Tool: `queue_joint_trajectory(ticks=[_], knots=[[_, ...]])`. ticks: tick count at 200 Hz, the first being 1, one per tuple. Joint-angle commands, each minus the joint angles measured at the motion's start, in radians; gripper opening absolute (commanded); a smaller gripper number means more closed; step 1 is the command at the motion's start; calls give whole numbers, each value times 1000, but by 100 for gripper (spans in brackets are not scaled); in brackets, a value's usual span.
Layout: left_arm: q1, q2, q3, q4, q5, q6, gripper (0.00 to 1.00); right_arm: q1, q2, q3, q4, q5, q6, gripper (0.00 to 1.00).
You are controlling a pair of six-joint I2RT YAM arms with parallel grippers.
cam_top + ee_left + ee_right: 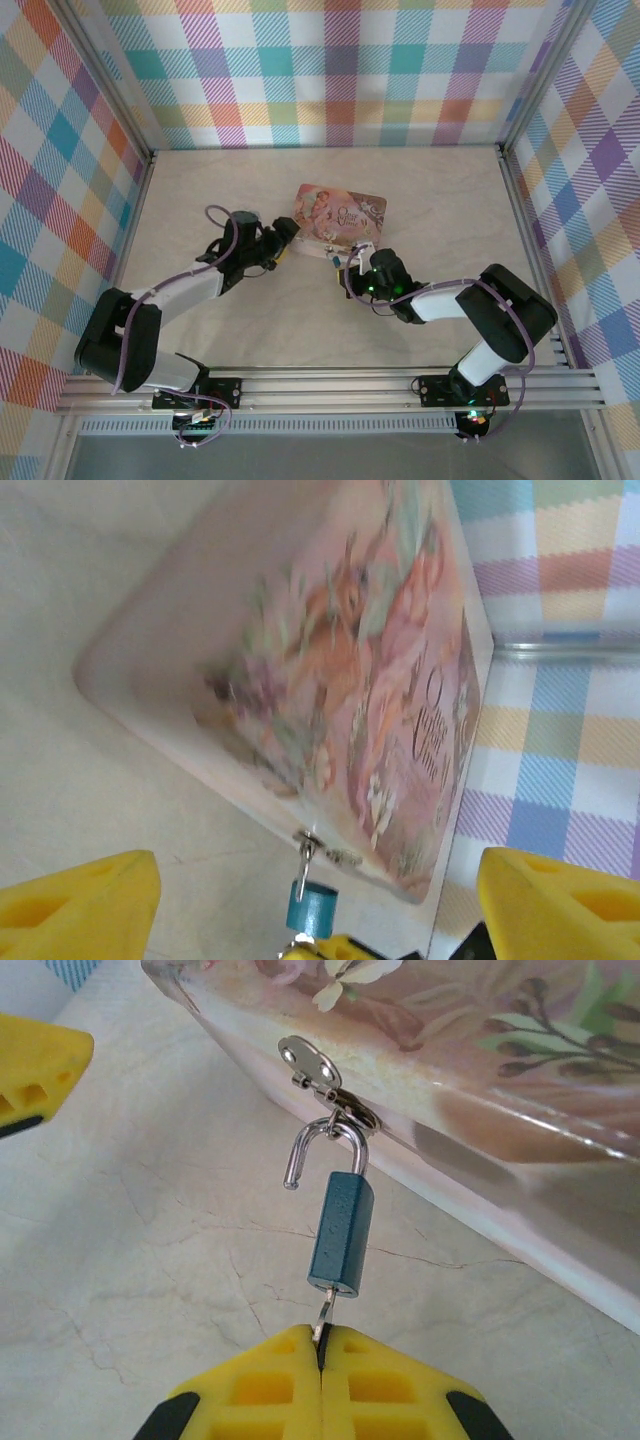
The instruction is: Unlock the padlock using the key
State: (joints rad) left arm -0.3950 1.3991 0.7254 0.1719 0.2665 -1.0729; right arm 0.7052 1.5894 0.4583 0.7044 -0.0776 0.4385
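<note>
The tiny blue padlock hangs from the hasp on the front edge of the pink tin. Its silvery shackle stands sprung, one end free of the body. The thin key sits in the keyhole at the padlock's bottom. My right gripper is shut on the key. My left gripper is open at the tin's left corner, its yellow fingers wide on either side with nothing held. The padlock hangs between them.
The tin lies mid-table on the marbled surface. Checked walls enclose the back and both sides. A metal rail runs along the near edge. One left finger shows close to the padlock's left.
</note>
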Motion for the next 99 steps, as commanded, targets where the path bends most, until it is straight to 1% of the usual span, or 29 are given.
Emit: queue_joint_trajectory(ticks=[1, 26, 65, 99], knots=[[72, 1, 65, -132, 43, 150, 83, -21, 35, -33, 113, -57, 132, 0], [125, 69, 140, -157, 103, 239, 84, -38, 68, -35, 151, -95, 206, 0], [149, 195, 252, -172, 147, 346, 85, -44, 92, -26, 145, -113, 269, 0], [165, 330, 354, -156, 264, 393, 84, -52, 131, -27, 166, -118, 297, 0]])
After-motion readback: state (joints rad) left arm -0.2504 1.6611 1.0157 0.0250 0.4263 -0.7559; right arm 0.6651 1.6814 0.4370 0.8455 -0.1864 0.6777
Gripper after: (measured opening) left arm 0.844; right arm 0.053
